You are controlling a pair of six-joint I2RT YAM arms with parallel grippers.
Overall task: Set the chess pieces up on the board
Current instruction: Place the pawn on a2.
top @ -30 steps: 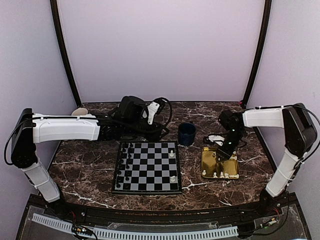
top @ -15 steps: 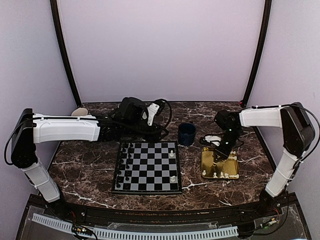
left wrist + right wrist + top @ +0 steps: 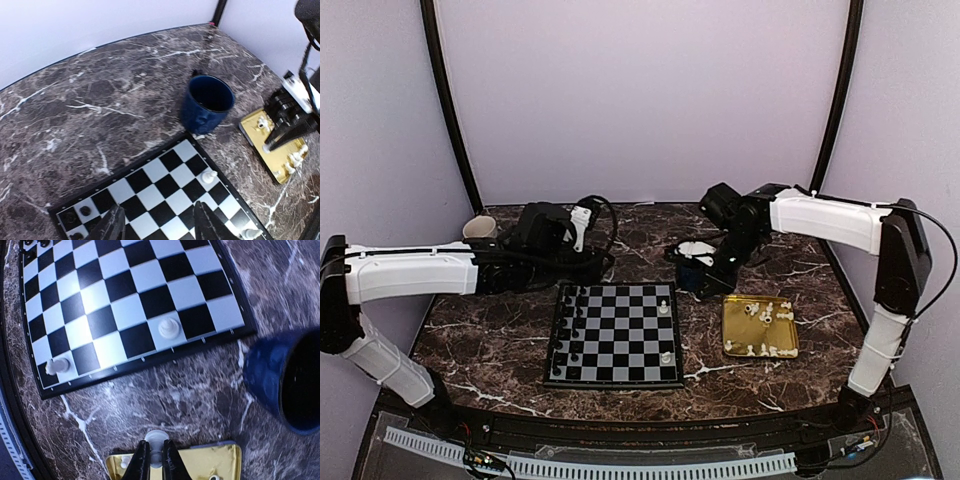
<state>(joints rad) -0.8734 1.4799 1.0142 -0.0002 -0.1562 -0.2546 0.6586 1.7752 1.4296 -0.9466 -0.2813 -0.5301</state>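
Observation:
The board lies mid-table with two white chess pieces on its right column and black pieces down its left. More white pieces lie in the gold tray. My right gripper is shut on one white piece, held in the air by the tray's back left corner, between the tray and the board edge. My left gripper is open and empty, hovering over the board's far side.
A dark blue mug stands just behind the board's far right corner, close beside the right gripper. A small beige cup sits at the back left. Black cables trail over the left arm's wrist.
The right gripper closed on a white piece in the tray, lifted it and swung left toward the mug and board. The left arm drew back to the left.

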